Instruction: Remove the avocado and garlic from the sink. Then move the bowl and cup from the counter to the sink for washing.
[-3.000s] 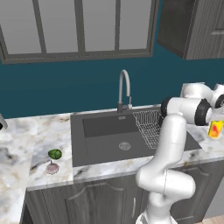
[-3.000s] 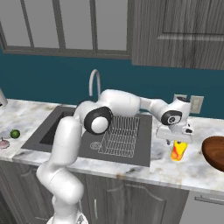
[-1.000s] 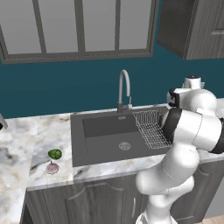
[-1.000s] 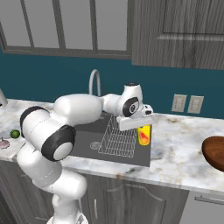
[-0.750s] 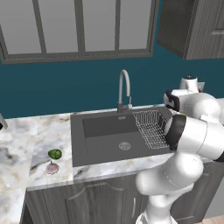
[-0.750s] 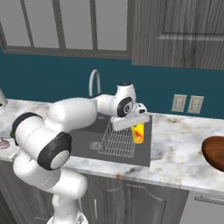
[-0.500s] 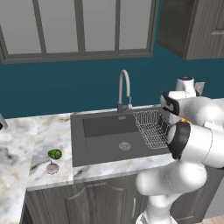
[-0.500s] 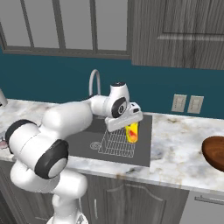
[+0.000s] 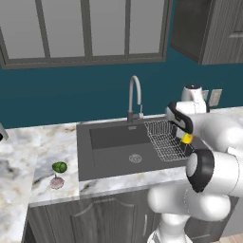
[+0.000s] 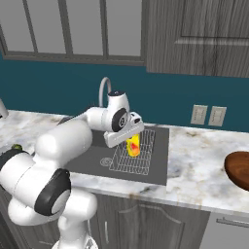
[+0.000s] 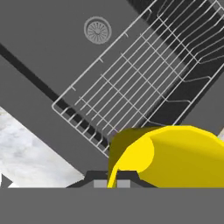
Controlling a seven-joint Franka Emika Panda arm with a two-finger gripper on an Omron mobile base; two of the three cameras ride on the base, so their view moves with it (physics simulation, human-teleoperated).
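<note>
My fingers point(image 11: 98, 176) clamp the small bright-yellow cylindrical cup point(image 10: 133, 144) above the wire rack point(image 11: 131, 94), drain point(image 11: 97, 29) at eleven o'clock; next, lower and release into the dark-grey sink point(image 9: 111, 152).

- Gripper point(image 10: 130, 137) holds the yellow cup point(image 10: 133, 144) w/ red mark, jaws shut on it, above the wire rack point(image 10: 133, 154) at right side of sink point(image 10: 92, 158).
- Faucet point(image 10: 103, 91) at far edge of sink.
- Brown bowl point(image 10: 239, 168) on marble worktop point(image 10: 199, 158), far right, well apart from sink.
</note>
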